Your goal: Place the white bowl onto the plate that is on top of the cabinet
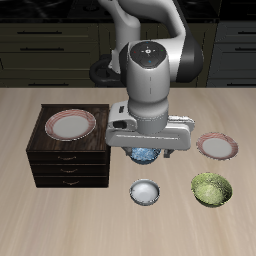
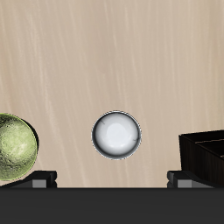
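The white bowl (image 1: 145,192) sits upright on the table near the front edge; in the wrist view (image 2: 116,135) it lies ahead of the fingers. The plate (image 1: 72,124) with the reddish-brown rim lies on top of the dark cabinet (image 1: 68,160), whose corner shows in the wrist view (image 2: 206,153). My gripper (image 1: 147,148) hovers above the table, farther back than the white bowl and over a blue patterned bowl. It is open and empty (image 2: 112,179), with the fingertips (image 2: 39,178) spread wide apart.
A blue patterned bowl (image 1: 146,154) peeks out under the gripper. A green bowl (image 1: 212,189) stands beside the white bowl, also in the wrist view (image 2: 13,149). A pink-rimmed plate (image 1: 216,146) lies on the table behind the green bowl.
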Robot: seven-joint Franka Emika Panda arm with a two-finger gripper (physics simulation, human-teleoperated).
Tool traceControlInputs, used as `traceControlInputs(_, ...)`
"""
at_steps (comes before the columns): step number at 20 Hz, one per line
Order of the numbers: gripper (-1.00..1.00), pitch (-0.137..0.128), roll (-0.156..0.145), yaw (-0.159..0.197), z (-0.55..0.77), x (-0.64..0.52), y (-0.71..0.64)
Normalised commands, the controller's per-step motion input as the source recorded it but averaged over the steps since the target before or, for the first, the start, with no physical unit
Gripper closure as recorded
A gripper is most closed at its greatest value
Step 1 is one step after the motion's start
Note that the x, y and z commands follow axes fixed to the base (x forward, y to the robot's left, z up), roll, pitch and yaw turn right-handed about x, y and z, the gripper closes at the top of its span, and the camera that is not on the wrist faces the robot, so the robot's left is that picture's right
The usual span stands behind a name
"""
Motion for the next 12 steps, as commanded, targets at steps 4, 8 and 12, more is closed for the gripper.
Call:
traceControlInputs(4,-1.0,0.024,0.006,0.026,-0.32,0.06,0.03)
traceControlInputs(8,-1.0,0.03,-0.01,-0.004,-0.24,0.05,-0.05)
traceControlInputs(12,-1.0,0.031,0.007,-0.002,-0.31,0.04,0.11)
